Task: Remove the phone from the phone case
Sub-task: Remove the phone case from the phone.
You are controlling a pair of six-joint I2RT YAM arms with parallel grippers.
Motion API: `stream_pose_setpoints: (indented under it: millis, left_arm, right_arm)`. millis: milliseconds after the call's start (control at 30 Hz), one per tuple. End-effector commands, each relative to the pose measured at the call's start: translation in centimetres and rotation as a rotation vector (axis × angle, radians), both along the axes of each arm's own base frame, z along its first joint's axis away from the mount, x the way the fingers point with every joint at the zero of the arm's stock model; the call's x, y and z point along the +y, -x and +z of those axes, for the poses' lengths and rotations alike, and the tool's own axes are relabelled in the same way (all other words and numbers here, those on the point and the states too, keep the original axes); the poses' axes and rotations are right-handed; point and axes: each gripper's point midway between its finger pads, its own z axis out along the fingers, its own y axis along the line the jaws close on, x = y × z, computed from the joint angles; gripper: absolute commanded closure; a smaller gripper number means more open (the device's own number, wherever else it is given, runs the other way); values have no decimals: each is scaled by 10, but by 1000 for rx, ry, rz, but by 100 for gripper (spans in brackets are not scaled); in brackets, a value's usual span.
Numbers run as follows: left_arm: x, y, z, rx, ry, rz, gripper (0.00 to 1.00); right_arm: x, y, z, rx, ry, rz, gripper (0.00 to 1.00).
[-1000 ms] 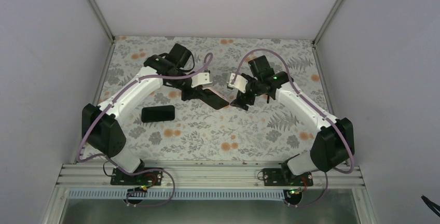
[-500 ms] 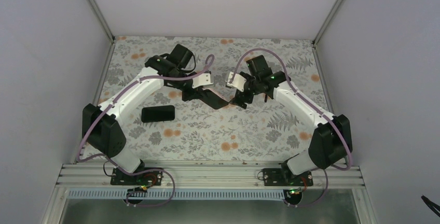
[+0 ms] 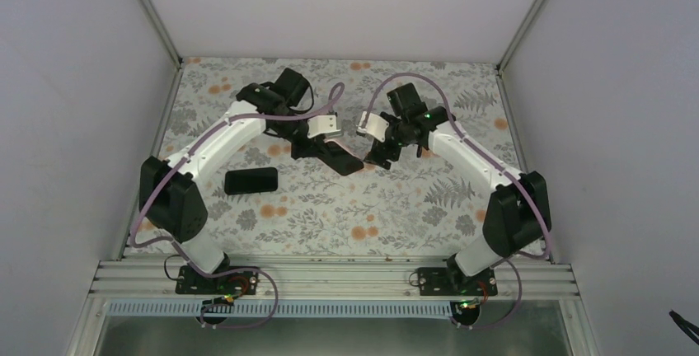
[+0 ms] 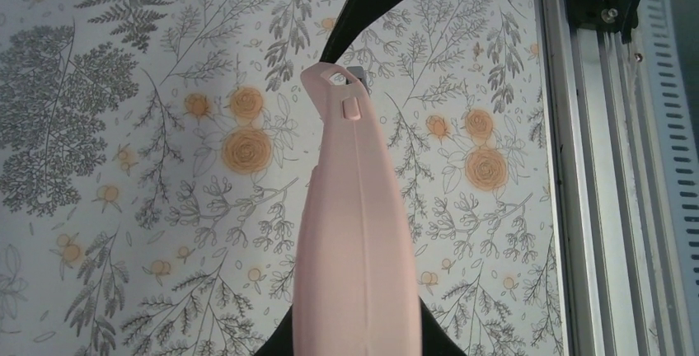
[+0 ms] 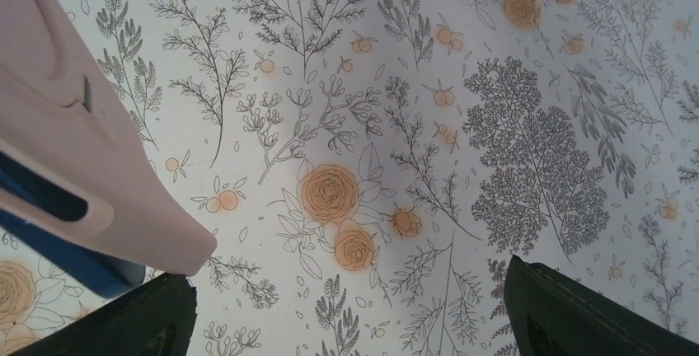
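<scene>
The right arm has drifted slightly farther from me over the last second. The left gripper (image 3: pixel 317 145) stays clamped on one end of the case (image 4: pixel 354 232). The right gripper (image 3: pixel 377 152) has closed in beside the other end, jaws wide apart. The phone (image 5: pixel 49 241) still sits inside, so I judge the pull hasn't started.

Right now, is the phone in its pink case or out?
In, at least at this end: the right wrist view shows the blue phone seated inside the pink case.
</scene>
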Motion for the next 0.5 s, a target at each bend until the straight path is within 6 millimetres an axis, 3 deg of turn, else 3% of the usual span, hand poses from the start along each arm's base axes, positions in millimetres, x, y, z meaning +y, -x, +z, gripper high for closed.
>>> stream_pose_setpoints:
  millis: [0,233,367,467]
  left_arm:
    - [-34,43,49,118,259,-185,98]
    - [-37,47,63,134,304,-222,98]
    - [-39,44,72,118,314,-223,98]
    - [-37,43,78,116,332,-223,98]
  right_arm:
    - [28,-24,33,-58,-99,26,5]
    - [62,2,43,-9,-150,108,5]
    - [83,33,66,80,-272,256,5]
    - [89,39,83,100,-326,291,5]
